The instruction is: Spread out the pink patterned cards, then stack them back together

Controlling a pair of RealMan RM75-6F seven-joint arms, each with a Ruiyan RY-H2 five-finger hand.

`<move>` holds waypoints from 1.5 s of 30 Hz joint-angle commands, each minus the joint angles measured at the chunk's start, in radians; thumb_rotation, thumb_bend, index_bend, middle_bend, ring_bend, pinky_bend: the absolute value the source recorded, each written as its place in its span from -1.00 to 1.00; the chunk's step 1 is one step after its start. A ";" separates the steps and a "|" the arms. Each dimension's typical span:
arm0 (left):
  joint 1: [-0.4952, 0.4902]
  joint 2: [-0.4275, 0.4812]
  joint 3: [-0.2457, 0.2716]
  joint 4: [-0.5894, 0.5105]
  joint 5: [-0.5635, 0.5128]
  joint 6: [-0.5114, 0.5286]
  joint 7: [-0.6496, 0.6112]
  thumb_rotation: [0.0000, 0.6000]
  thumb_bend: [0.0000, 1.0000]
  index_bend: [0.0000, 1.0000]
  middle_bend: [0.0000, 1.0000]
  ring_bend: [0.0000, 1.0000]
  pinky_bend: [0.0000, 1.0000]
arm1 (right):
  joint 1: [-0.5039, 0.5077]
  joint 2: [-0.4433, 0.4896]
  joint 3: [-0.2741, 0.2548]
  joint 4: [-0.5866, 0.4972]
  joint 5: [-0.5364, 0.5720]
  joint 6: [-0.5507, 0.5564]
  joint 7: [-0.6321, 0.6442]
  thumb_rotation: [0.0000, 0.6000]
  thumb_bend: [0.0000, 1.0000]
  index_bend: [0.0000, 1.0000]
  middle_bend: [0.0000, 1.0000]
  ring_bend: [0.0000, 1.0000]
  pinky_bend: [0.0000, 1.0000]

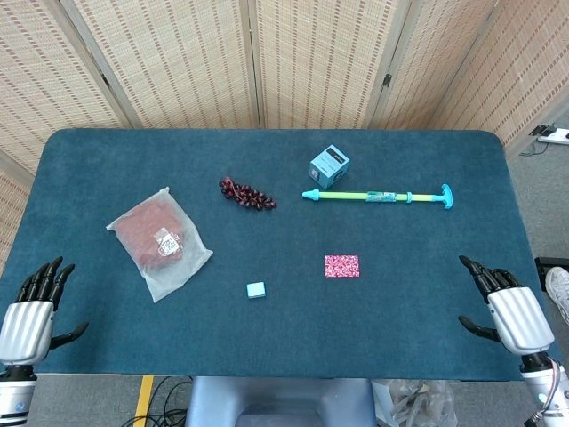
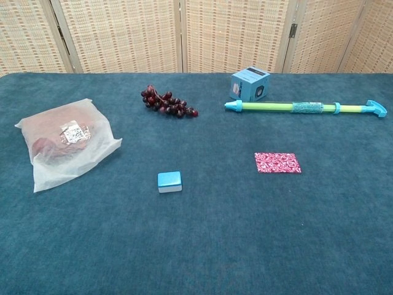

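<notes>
Item: small rectangular stack of pink patterned cards (image 1: pixel 341 266), lying flat and squared on the dark teal cloth-covered bench (image 1: pixel 418 169), slightly right of centre, long edges running left to right; not yet spread. Surroundings, by clock face from the cards: long green and cyan plastic pump tube (image 1: pixel 378 196) at 12 to 1 o'clock, well apart; pale blue printed cube box (image 1: pixel 328 165) at 12 o'clock, just behind the tube's tip; bunch of dark red grapes (image 1: pixel 246 194) at 10 to 11 o'clock; small light blue rounded block (image 1: pixel 256 289) at 8 o'clock, near; translucent plastic bag of reddish contents with a white label (image 1: pixel 160 242) at 9 o'clock, well apart. Right hand (image 1: pixel 509 310) at 4 o'clock from the cards, at the bench's near right edge, fingers spread, holding nothing. Left hand (image 1: pixel 32 312) at 8 o'clock, at the near left corner, fingers spread, empty. Neither hand shows in the chest view. Handling note, as judgement: the reach falls to the right hand, being nearer; bring it over the stack, set the fingers lightly on the top card, and fan sideways toward open cloth at 6 to 9 o'clock, stopping short of the blue block. Thin cards on napped cloth will likely drag or clump; light pressure advised.
</notes>
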 commanded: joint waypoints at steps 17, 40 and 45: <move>0.006 0.004 0.006 -0.001 0.002 0.000 -0.017 1.00 -0.63 -0.75 -0.91 -0.91 -0.70 | 0.273 -0.038 0.020 -0.083 0.073 -0.454 -0.055 1.00 -0.37 -1.00 0.82 0.94 0.91; 0.024 0.003 0.013 0.025 -0.015 0.000 -0.044 1.00 -0.63 -0.75 -0.91 -0.91 -0.70 | 0.561 -0.164 0.052 -0.031 0.417 -0.883 -0.171 1.00 -0.24 -0.99 0.96 1.00 1.00; 0.025 0.005 0.005 0.032 -0.024 0.002 -0.058 1.00 -0.63 -0.75 -0.91 -0.91 -0.70 | 0.602 -0.191 0.049 -0.010 0.484 -0.914 -0.197 1.00 -0.24 -0.99 0.96 1.00 1.00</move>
